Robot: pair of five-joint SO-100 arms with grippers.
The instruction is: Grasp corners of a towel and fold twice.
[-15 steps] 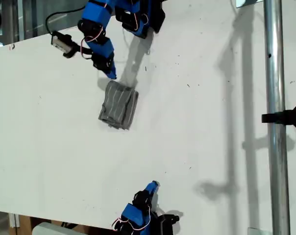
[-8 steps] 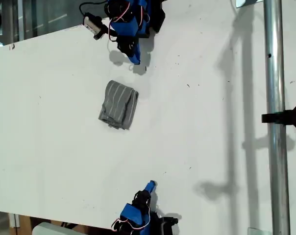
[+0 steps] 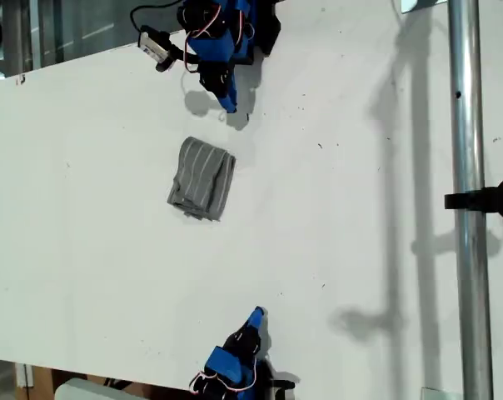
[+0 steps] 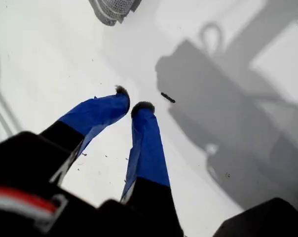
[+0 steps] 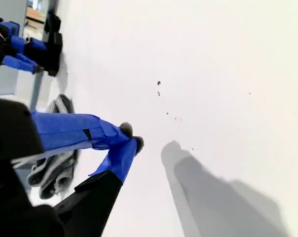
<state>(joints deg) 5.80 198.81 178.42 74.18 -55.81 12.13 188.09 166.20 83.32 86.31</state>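
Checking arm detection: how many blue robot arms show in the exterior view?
2. One arm is at the exterior view's top edge, beyond the folded towel. The other arm is at the bottom edge, partly cut off by the frame.

The exterior view looks steeply down from well above the white table; each wrist view looks close along its own blue fingers at the tabletop; all three share the towel.
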